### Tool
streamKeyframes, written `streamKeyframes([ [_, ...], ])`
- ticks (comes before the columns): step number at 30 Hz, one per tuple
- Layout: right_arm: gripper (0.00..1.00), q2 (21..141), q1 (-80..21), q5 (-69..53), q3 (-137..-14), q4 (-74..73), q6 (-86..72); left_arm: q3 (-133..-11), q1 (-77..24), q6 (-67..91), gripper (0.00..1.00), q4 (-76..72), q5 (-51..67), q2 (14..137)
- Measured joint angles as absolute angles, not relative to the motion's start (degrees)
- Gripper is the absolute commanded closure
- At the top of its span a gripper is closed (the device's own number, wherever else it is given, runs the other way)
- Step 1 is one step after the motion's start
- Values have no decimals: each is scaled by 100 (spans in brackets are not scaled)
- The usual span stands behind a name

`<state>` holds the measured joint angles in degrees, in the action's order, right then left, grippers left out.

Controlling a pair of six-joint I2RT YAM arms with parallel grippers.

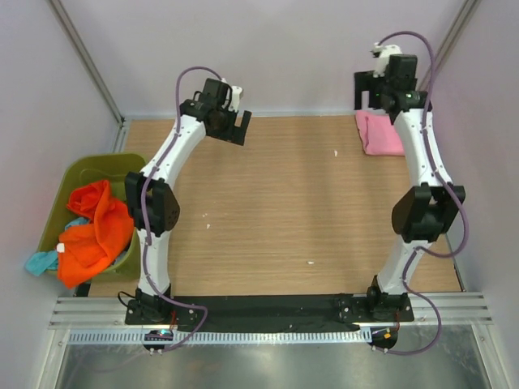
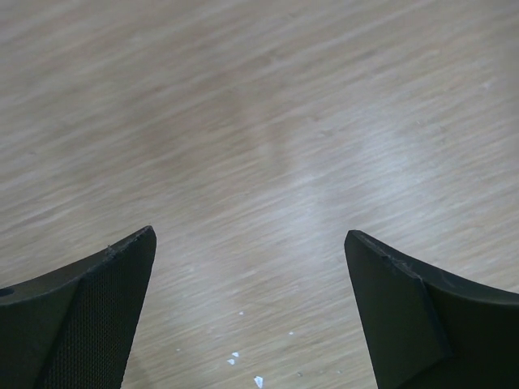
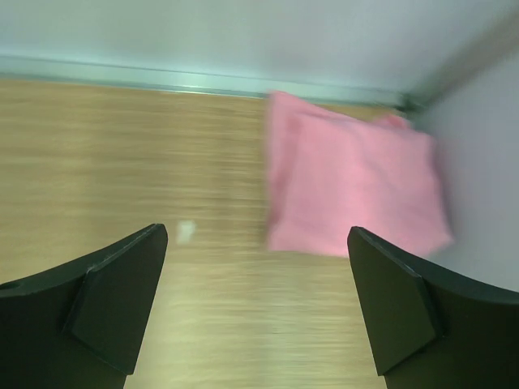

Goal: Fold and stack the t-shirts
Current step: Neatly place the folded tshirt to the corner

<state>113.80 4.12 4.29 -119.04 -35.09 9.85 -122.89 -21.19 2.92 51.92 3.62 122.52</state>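
— Beneath the left claw (image 2: 250,233)?
— Light wood-grain desk (image 2: 268,121), soft glare across it, a few white specks (image 2: 235,356) just under the claw.
— Beyond the right claw (image 3: 258,230)?
— Same desk, then a pale back wall (image 3: 243,32), a thin metal strip (image 3: 162,77) at its foot.
— To either side?
— Plain pale side walls (image 1: 40,97), grey metal posts (image 1: 87,61) in the far corners. Behind both claws, a ribbed aluminium rail (image 1: 454,308) along the near edge.

The folded t-shirt (image 1: 381,136) lies in the table's (image 1: 284,203) far right corner, beside the right wall (image 1: 495,121). The bin (image 1: 77,172) stands at the table's left edge, with crumpled t-shirts (image 1: 101,231) heaped in it; one hangs over its near left rim.
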Motion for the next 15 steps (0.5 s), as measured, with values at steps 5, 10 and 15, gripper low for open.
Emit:
streamKeyframes([
  [5,0,9913,-873,-746,-10728,-3616,762,-12164,-1946,307,0,4862,-200,11839],
  [10,0,9480,-1105,-1048,-10254,-4010,561,-12182,-1876,784,0,4888,-666,11611],
  [15,0,9354,-963,-943,-9983,-4259,257,-12707,-1890,829,1,5443,-585,11611],
])
